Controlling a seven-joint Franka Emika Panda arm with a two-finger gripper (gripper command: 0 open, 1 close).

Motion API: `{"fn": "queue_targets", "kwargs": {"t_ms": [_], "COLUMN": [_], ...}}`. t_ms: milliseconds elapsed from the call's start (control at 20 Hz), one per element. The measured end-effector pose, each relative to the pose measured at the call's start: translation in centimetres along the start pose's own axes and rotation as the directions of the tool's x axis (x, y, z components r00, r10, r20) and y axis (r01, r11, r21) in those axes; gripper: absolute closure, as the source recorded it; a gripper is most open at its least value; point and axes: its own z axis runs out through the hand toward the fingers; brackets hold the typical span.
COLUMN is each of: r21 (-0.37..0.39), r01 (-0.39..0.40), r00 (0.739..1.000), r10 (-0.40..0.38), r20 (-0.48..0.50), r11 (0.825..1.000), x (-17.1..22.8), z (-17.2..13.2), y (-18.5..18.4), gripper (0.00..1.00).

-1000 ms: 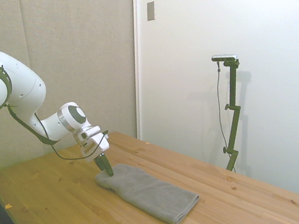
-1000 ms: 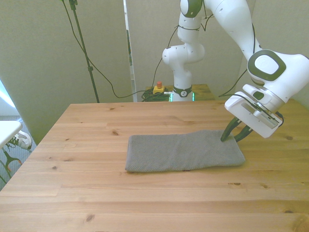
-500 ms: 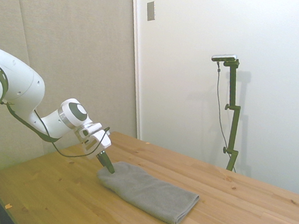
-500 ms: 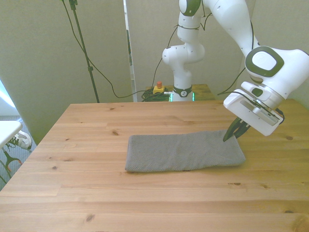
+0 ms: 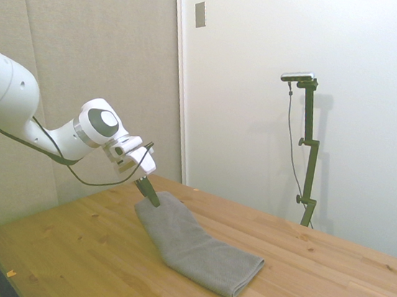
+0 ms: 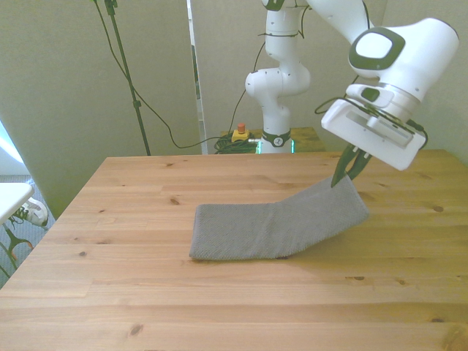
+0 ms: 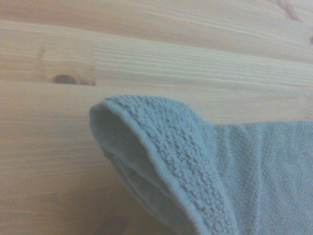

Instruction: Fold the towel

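gripping the towel (image 6: 281, 227) end, tool (image 6: 345, 172) now raised off the table (image 6: 146, 292), cloth sloping up

text: none legible | labels: none | numbers: none | signs: none

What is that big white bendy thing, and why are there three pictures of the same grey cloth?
The white thing is a robot arm. At its tip is a gripper, two dark fingers that pinch like tongs. Right now they are shut on one end of a grey towel, lifting that end off the wooden table while the other end lies flat. The robot is supposed to fold it.

The three pictures show one moment from three cameras. One stands beside the table, where you see the gripper and the towel from the side. One faces the robot across the table. One sits on the robot's wrist, so the towel looks huge.
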Motion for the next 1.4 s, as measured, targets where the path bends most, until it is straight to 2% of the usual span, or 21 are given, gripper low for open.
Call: {"fn": "queue_targets", "kwargs": {"t_ms": [100, 300, 600, 1100, 1200, 1400], "r21": [0.01, 0.018, 0.014, 0.022, 0.034, 0.071], "r01": [-0.021, -0.068, -0.132, -0.216, -0.219, -0.22], "r00": [0.999, 0.994, 0.983, 0.96, 0.956, 0.951], "r10": [0.021, 0.067, 0.129, 0.208, 0.207, 0.198], "r20": [0.026, 0.087, 0.128, 0.19, 0.208, 0.238], "r11": [1.0, 0.997, 0.991, 0.976, 0.975, 0.973], "x": [2.9, 8.8, 14.9, 20.5, 21.0, 21.5], "z": [0.2, 2.8, 4.8, 9.1, 10.0, 9.8], "y": [1.7, 5.5, 10.2, 16.9, 17.5, 17.5], "gripper": [1.0, 1.0, 1.0, 1.0, 1.0, 1.0]}}
